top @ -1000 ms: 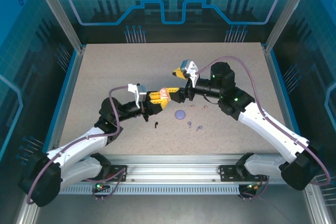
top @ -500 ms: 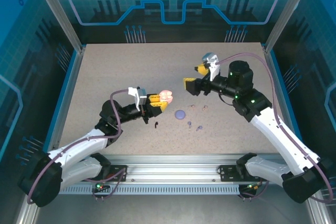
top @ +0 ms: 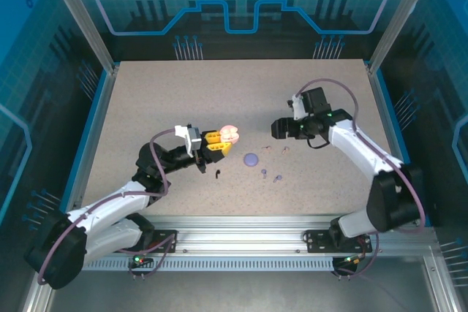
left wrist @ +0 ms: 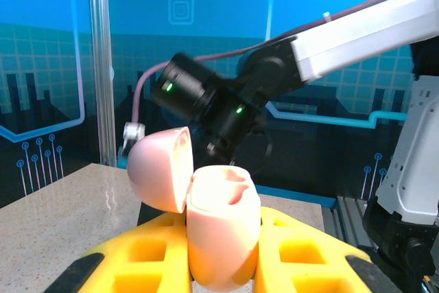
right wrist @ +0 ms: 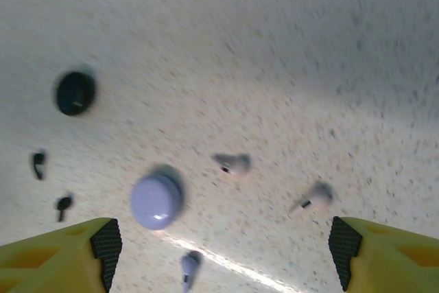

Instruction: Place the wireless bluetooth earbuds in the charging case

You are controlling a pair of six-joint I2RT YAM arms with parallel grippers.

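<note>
Earbuds (top: 276, 178) lie scattered in the middle of the bench (top: 146, 93) beside the lilac case (top: 251, 158), well apart from its edges. Left pincer (top: 217, 143) stays clamped on the open pink case (top: 230, 134). Right pincer (top: 281, 128), jaws wide and holding nothing, has drawn back rightward; its wrist view adds a black case (right wrist: 75, 92) beyond two black earbuds (right wrist: 63, 203).

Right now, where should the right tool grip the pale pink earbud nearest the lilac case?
Probably across its rounded body, coming straight down from above: the pale pink earbud lies flat on the table, clear of the lilac case.
</note>
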